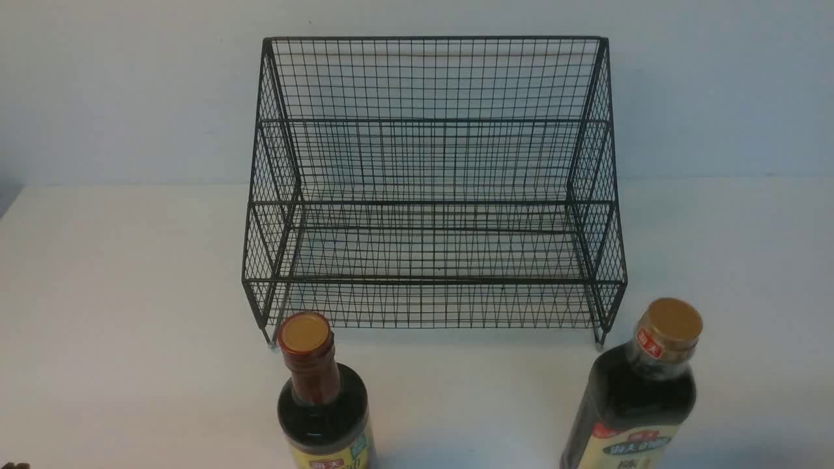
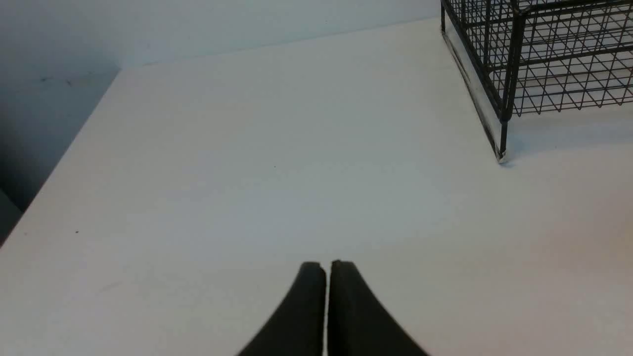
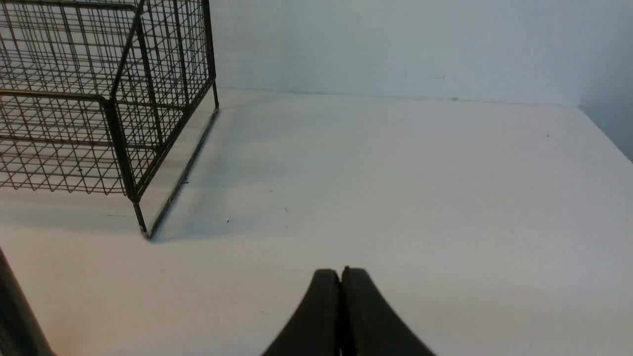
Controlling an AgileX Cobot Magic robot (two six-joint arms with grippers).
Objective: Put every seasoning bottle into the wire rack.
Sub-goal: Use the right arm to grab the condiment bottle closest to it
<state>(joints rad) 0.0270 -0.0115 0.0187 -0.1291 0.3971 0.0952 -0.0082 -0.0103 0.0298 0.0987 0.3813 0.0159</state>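
The black wire rack (image 1: 433, 279) stood at the back of the white worktop (image 1: 130, 293), its tall back close to the pale wall (image 1: 130, 85). Both seasoning bottles stood upright on the worktop in front of it, outside the mesh. The bottle with the red-brown neck wrap (image 1: 324, 404) was just in front of the rack's front left foot. Its gold cap was rimmed in red, and its yellow label carried a red badge with white characters that looked like 海天 (the picture's edge cut off the rest). The broader bottle (image 1: 635, 397) stood near the front right foot, slightly outside it. It had a small red tab with white writing under its gold cap and a cream label with a dark green banner, the characters too small to read. The left gripper (image 2: 327, 269) had its fingers pressed together above bare worktop, the rack's corner off to one side. The right gripper (image 3: 340, 274) was likewise closed on itself.
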